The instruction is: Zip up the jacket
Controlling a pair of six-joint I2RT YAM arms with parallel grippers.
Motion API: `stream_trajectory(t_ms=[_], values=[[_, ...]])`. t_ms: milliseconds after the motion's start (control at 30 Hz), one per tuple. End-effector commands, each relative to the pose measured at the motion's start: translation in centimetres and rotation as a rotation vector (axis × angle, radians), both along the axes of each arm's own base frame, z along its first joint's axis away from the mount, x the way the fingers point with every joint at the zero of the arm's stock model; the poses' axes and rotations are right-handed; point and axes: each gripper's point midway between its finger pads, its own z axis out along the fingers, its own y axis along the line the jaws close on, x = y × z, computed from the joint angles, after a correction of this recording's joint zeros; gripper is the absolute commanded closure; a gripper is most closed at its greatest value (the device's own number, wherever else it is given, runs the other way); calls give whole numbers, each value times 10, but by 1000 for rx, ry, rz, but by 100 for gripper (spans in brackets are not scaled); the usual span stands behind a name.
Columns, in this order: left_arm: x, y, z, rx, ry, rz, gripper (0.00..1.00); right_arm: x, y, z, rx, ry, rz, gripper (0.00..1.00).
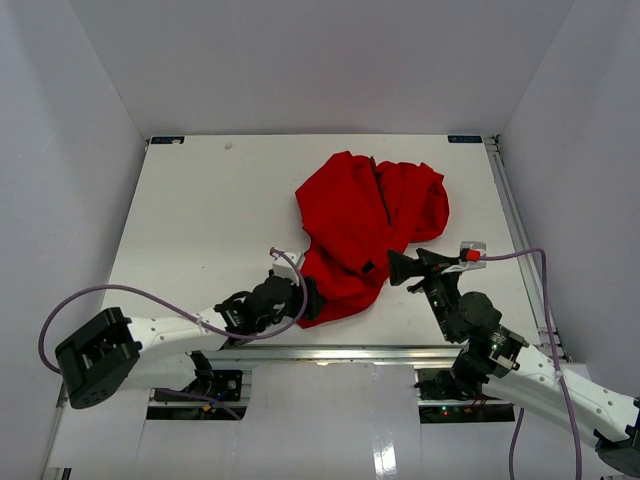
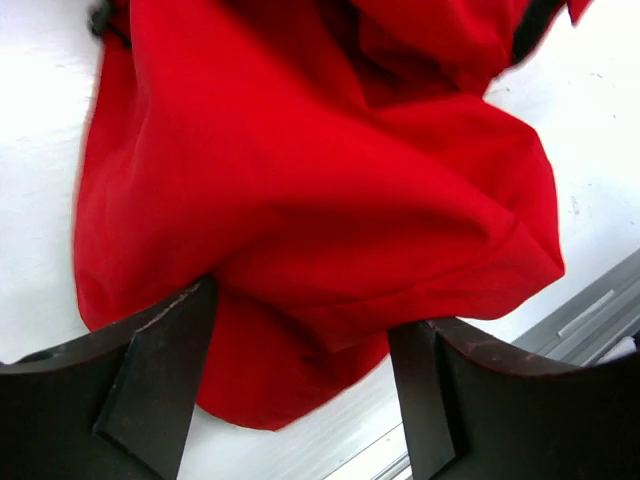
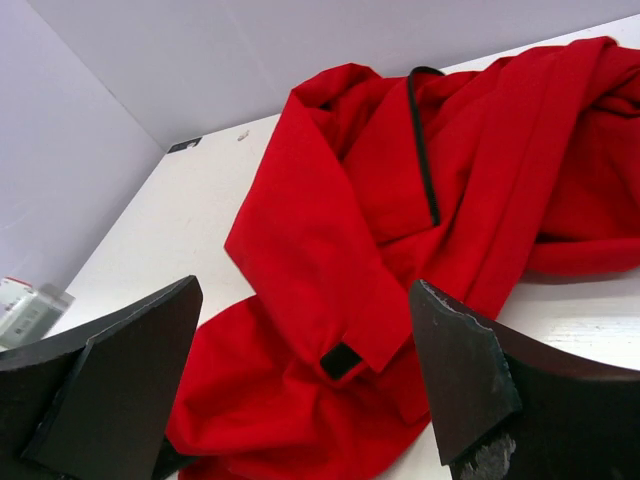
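Observation:
The bright red jacket (image 1: 365,225) lies crumpled in a heap on the white table, right of the middle. A dark zipper edge (image 3: 420,140) runs down one fold, and a sleeve cuff with a black tab (image 3: 342,360) lies across the front. My left gripper (image 1: 306,296) is at the jacket's near-left hem (image 2: 300,380). Its fingers (image 2: 160,360) stand apart with red fabric bulging between them and not pinched. My right gripper (image 1: 415,264) is open just right of the jacket's lower part, and the sleeve shows between its fingers (image 3: 460,370).
The white table (image 1: 200,200) is boxed in by pale walls at the back and on both sides. A metal rail (image 1: 330,352) runs along the near edge, just under the jacket's hem, and another rail (image 1: 515,230) runs along the right edge.

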Motion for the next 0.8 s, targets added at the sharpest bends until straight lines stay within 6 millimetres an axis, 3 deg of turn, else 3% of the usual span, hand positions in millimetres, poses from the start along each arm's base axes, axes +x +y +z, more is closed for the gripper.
stream_trajectory(t_ms=[0, 100, 200, 300, 467, 667, 733, 767], values=[[15, 10, 58, -84, -84, 98, 13, 3, -4, 11, 42, -18, -29, 10], [24, 7, 97, -99, -151, 104, 11, 4, -4, 9, 32, -15, -34, 10], [35, 2, 119, -69, -192, 118, 8, 3, -3, 10, 35, -16, -28, 10], [53, -6, 123, 37, -189, 147, 5, 3, -3, 9, 35, -17, -25, 10], [69, -34, 153, 39, -209, 117, 4, 2, -1, 8, 32, -14, -16, 10], [105, -73, 143, 95, -160, 94, 2, 2, 0, 10, 29, -17, -11, 10], [122, -83, 131, 107, -136, 107, 2, 1, 3, 11, 18, -26, 10, 10], [128, -87, 112, 133, -105, 111, 2, 1, 3, 11, 15, -28, 12, 10]])
